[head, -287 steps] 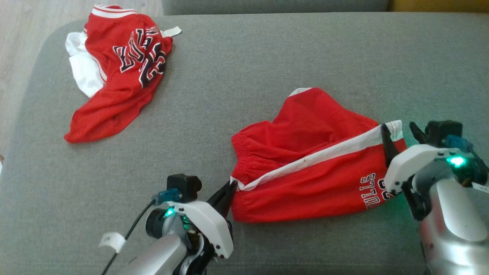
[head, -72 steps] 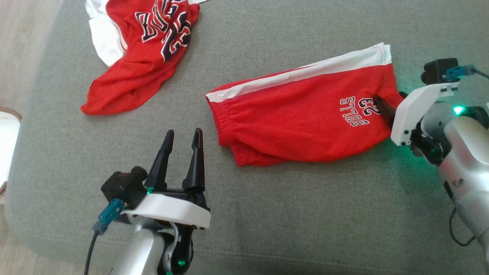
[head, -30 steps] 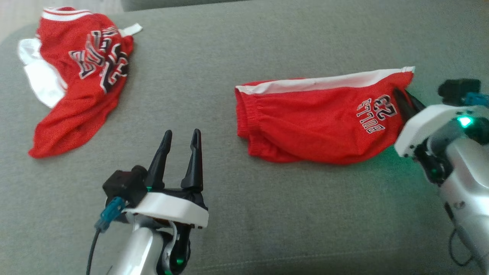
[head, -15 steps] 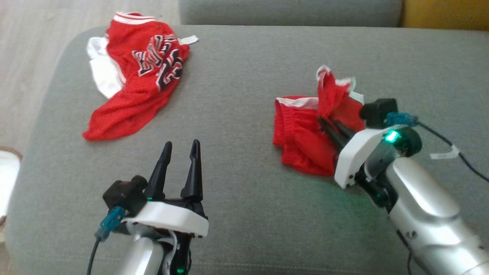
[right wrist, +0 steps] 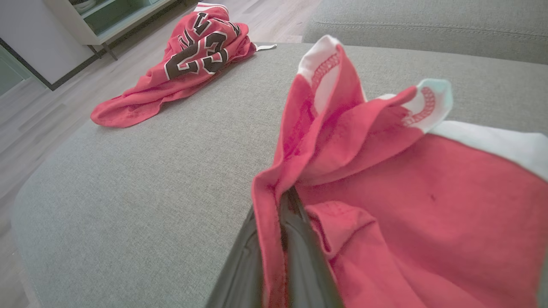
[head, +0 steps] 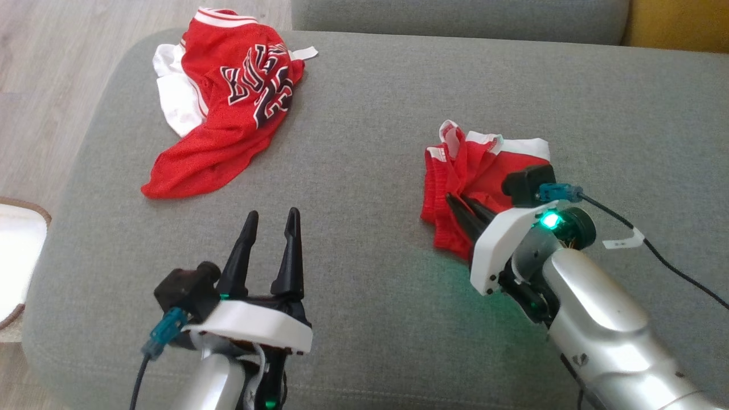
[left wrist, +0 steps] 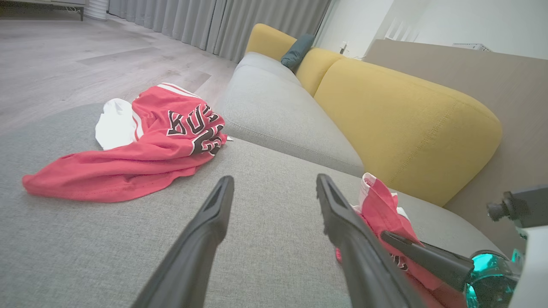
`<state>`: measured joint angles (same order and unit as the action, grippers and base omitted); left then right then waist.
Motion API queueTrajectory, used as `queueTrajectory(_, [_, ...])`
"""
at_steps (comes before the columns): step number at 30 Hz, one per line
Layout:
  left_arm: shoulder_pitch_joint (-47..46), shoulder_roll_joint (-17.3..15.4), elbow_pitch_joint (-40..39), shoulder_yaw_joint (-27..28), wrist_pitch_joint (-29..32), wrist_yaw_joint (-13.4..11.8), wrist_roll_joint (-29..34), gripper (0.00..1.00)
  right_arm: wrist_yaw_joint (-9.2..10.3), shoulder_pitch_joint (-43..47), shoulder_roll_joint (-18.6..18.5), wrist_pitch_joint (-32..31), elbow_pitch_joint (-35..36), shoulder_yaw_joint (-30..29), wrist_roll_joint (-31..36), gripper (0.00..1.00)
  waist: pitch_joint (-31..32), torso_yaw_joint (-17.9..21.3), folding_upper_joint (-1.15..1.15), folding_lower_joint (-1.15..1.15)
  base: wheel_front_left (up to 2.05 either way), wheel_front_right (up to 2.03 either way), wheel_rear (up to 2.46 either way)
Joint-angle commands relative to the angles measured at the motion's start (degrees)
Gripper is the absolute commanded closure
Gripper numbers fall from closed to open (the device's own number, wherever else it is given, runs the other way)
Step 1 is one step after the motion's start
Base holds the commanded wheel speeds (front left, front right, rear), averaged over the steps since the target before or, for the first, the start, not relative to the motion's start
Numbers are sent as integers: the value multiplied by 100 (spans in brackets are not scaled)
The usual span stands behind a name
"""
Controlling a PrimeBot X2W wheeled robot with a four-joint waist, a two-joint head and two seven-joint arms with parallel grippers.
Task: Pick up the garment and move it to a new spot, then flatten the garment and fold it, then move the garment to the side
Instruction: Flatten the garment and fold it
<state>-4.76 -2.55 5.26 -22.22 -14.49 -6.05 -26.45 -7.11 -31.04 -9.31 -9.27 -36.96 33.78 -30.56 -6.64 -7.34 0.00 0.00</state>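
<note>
A red jersey with white sleeves and black-and-white lettering lies crumpled at the far left of the grey cushion [head: 364, 102]. It also appears in the left wrist view [left wrist: 141, 149] and the right wrist view [right wrist: 188, 55], with no gripper touching it. My left gripper [head: 272, 215] hovers open and empty near the front edge, its fingers pointing across the cushion. My right gripper [head: 457, 200] is shut on a fold of the garment, a smaller red piece with white trim [head: 490, 165], bunched at mid-right. In the right wrist view the cloth [right wrist: 428, 205] wraps the right gripper [right wrist: 287, 201].
A grey sofa seat [head: 455, 14] and a yellow backrest [left wrist: 402, 111] lie beyond the cushion. Wood floor [head: 51, 68] runs along the left, with a pale round object [head: 14, 256] at the lower left. A black cable [head: 655, 250] trails from my right wrist.
My right gripper has pulled the end of the smaller red piece leftward over itself, so it went from flat to bunched. The head camera shifted. My left gripper has opened and risen, and is now still.
</note>
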Motion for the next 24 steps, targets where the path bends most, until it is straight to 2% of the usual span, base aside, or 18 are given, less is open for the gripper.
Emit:
queueTrajectory(1, [-85, -32, -196, 131, -51, -8, -20, 0, -37, -178, 110, 74, 137, 27, 47, 58, 2, 1, 0, 0, 0, 0, 0])
queueTrajectory(2, [-81, -32, -194, 128, -51, -13, -23, 0, -37, -191, 129, 106, 93, 34, 64, 13, 6, 4, 0, 0, 0, 0, 0])
queueTrajectory(3, [-75, -32, -193, 126, -51, -19, -24, 0, -37, -200, 147, 150, 60, 40, 79, 0, 11, 10, 0, 0, 0, 0, 0])
queueTrajectory(9, [-32, -32, -161, 113, -51, -23, -21, 0, -37, -187, 201, 527, 146, 184, 56, 0, 72, 131, 0, 0, 0, 0, 0])
queueTrajectory(14, [-9, -32, -167, 97, -51, -33, -11, 0, -37, -74, 108, 788, 454, 114, -17, 0, 101, 240, 0, 0, 0, 0, 0])
queueTrajectory(20, [5, -32, -172, 121, -51, -28, 3, 0, -37, 184, -113, 1162, 839, -644, 87, 0, 117, 339, 0, 0, 0, 0, 0])
queueTrajectory(24, [-3, -32, -193, 118, -51, -29, 12, 0, -37, 330, -256, 1187, 889, -1102, 394, 0, 89, 364, 0, 0, 0, 0, 0])
